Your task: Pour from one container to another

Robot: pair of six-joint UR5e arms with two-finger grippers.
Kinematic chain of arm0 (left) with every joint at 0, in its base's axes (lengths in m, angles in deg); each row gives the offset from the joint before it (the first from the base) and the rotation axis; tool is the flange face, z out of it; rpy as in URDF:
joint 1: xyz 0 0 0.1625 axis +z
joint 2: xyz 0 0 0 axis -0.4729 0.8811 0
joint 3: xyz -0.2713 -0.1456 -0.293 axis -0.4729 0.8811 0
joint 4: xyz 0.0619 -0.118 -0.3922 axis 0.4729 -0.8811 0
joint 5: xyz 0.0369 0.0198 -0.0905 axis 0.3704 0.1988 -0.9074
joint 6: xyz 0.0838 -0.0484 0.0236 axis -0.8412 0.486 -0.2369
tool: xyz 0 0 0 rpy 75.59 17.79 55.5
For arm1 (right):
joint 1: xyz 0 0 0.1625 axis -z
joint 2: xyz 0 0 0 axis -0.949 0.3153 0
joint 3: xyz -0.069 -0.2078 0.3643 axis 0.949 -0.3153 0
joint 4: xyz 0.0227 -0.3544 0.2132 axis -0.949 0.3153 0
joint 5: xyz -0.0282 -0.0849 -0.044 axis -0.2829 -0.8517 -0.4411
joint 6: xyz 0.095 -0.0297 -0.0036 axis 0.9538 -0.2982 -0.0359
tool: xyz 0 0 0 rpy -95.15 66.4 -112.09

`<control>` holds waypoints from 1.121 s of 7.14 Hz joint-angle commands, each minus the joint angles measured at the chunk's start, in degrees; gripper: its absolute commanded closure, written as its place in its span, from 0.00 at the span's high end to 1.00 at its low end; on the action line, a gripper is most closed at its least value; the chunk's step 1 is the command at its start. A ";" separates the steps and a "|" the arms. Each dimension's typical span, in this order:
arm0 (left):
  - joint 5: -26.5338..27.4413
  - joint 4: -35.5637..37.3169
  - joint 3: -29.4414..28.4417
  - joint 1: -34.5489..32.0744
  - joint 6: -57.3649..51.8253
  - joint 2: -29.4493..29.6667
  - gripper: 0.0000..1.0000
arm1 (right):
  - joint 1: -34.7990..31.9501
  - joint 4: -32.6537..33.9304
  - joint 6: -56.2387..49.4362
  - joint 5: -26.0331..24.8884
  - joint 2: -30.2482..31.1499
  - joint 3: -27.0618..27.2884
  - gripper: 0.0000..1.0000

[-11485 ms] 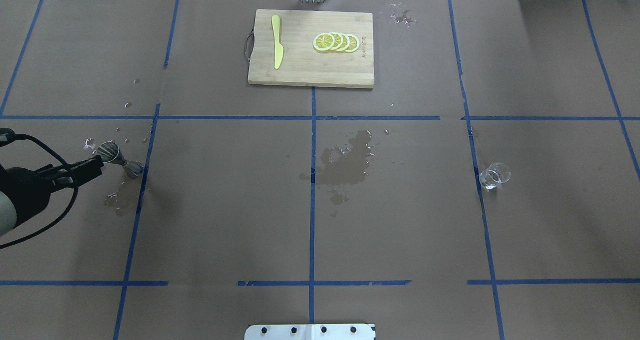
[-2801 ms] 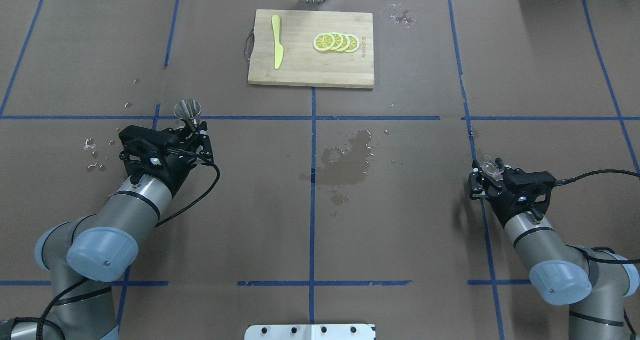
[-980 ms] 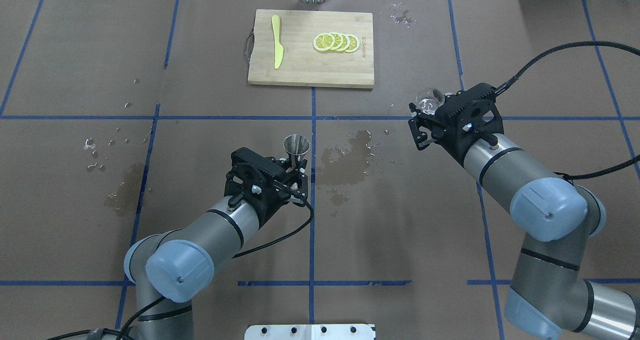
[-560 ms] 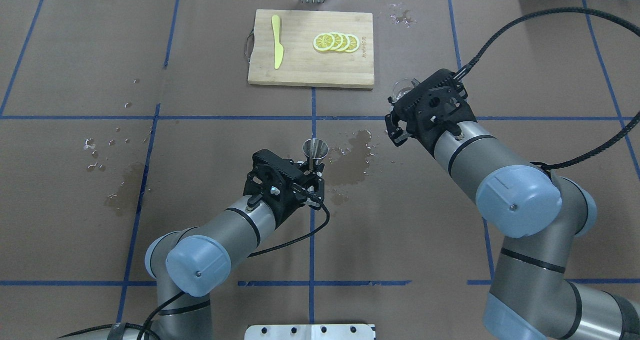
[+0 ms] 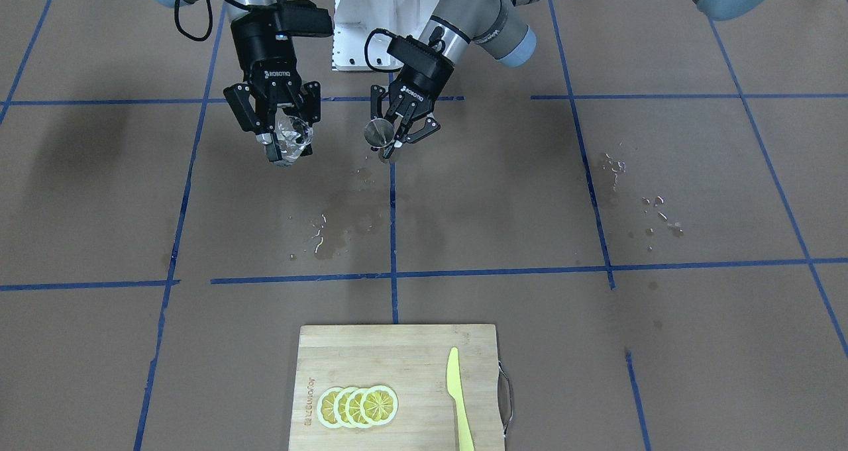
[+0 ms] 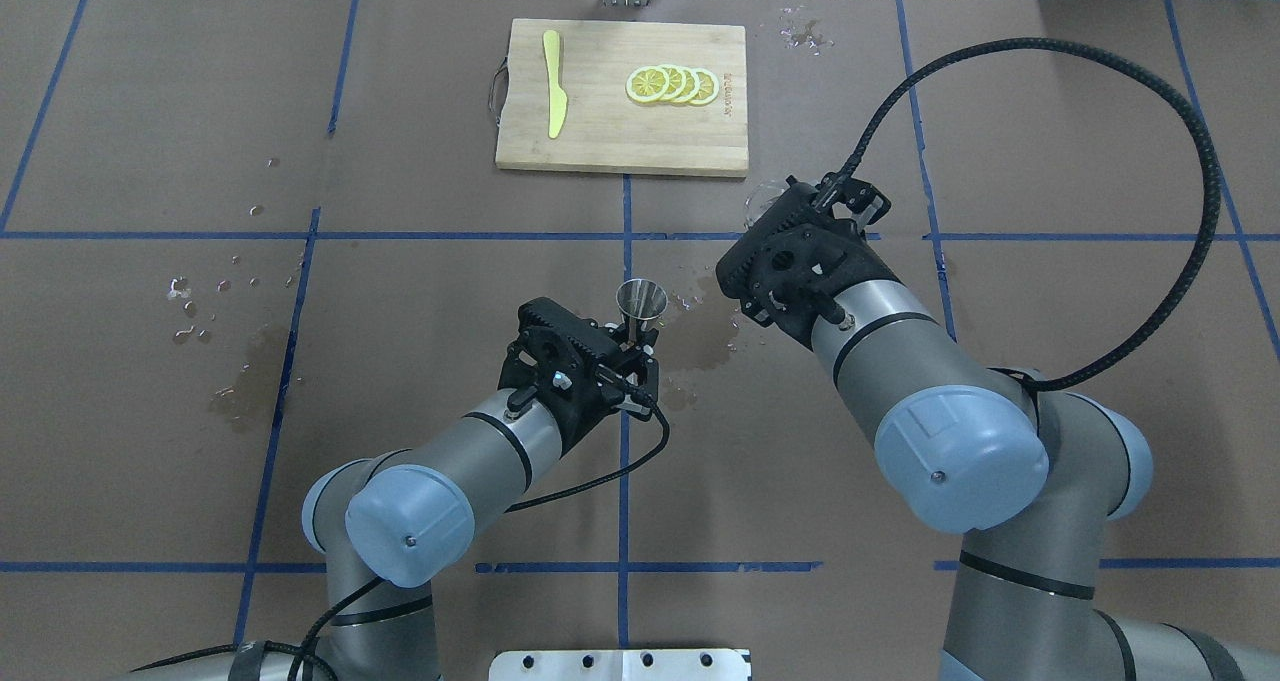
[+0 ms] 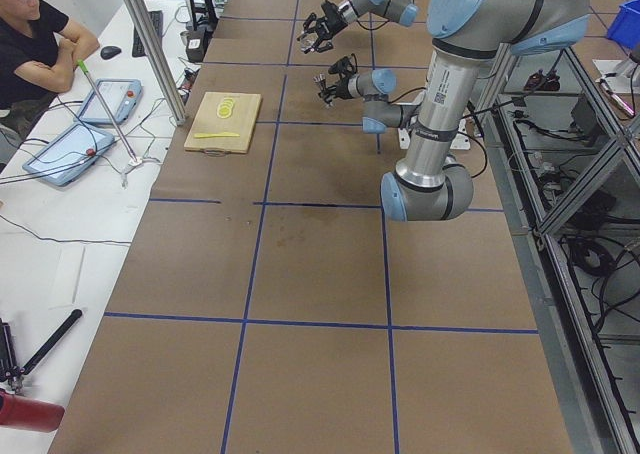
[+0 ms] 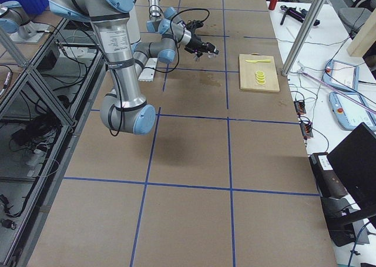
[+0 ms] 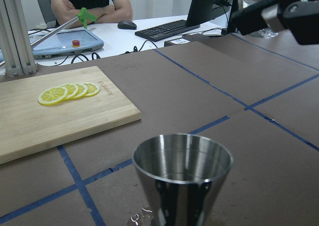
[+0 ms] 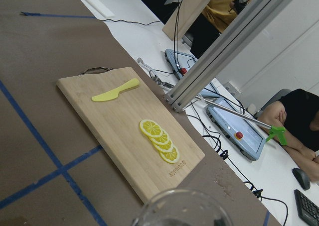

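Pinches upright steel jigger in left gripper near wet patch, clamps glass cup in right gripper alongside, cup plain in front view but nearly hidden overhead, contents of both indiscernible

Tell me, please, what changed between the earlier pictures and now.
The left gripper took the jigger and carried it from the left to mid-table; the right gripper took the glass cup and brought it inward. Cutting board, knife and lemon slices stayed put.
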 commanded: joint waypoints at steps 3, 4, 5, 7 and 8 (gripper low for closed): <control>-0.07 0.00 -2.85 0.08 0.16 4.36 0.00 | 1.47 0.83 -2.48 -0.66 -1.08 -0.19 0.00; -0.07 0.00 -3.11 0.08 0.16 4.80 0.00 | 1.47 1.97 -5.89 -0.83 -1.34 -0.01 0.00; -0.07 -0.09 -3.90 0.08 0.16 5.59 0.00 | 1.47 2.15 -7.49 -0.84 -1.86 -0.01 0.00; 0.02 -0.09 -4.17 0.08 0.16 5.85 0.00 | 1.55 3.65 -9.25 -2.76 -2.31 0.60 0.00; 0.02 -0.09 -4.87 0.17 0.16 6.21 0.00 | 1.55 3.65 -11.18 -2.86 -2.57 0.43 0.00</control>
